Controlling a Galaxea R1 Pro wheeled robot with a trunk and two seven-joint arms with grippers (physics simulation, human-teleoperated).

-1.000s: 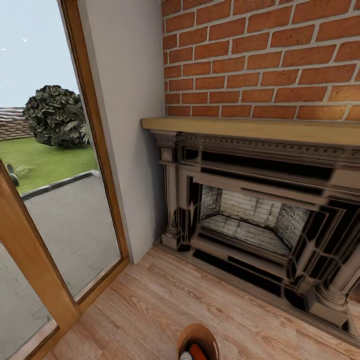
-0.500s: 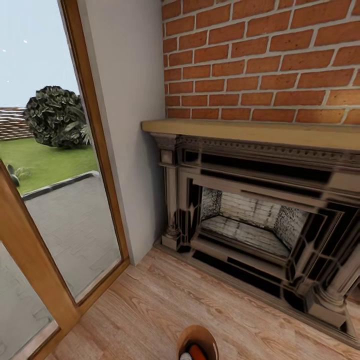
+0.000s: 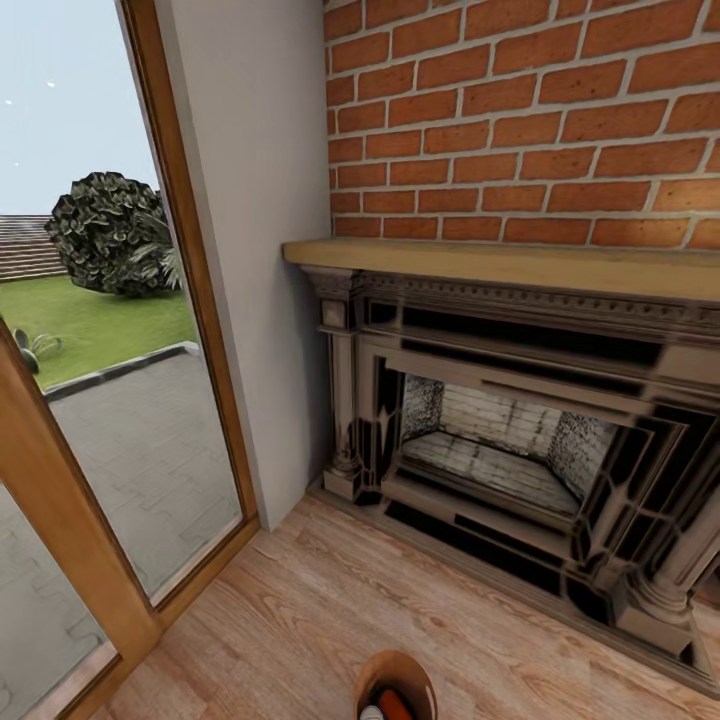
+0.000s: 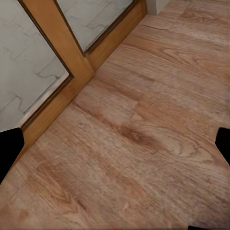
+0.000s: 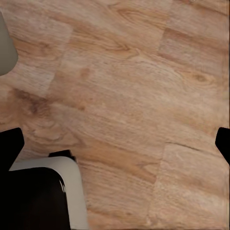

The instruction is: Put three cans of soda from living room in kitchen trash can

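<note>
Bin (image 3: 395,672) cut off at the lower edge of the head view, on the wood floor (image 3: 330,610); coppery inside showing, outer wall hardly visible. One orange can (image 3: 397,704) partly seen inside it, with a pale sliver of a second item beside it, too clipped to identify. Remaining cans not countable from this angle.

Left claw (image 4: 115,143): two dark fingertips (image 4: 9,148) at opposite edges of the wrist view, spread wide, nothing between them, bare floor and the wooden door frame (image 4: 62,52) beneath. Right claw (image 5: 115,139): fingertips (image 5: 9,146) likewise far apart, holding nothing, over floorboards; a dark and pale-grey robot part (image 5: 43,196) in one corner, not identifiable further.

Surroundings: one dark ornate fireplace (image 3: 520,440) under a wooden mantel (image 3: 500,260), right side cut off; red brick wall (image 3: 520,120) above; one glazed door (image 3: 110,330) on the left, one bush (image 3: 110,232) and lawn outside.

Against the frame one second earlier: fireplace and bin sit very slightly lower or unchanged, garden background shifted a little, consistent with slight camera motion. Bin position in view unchanged.
</note>
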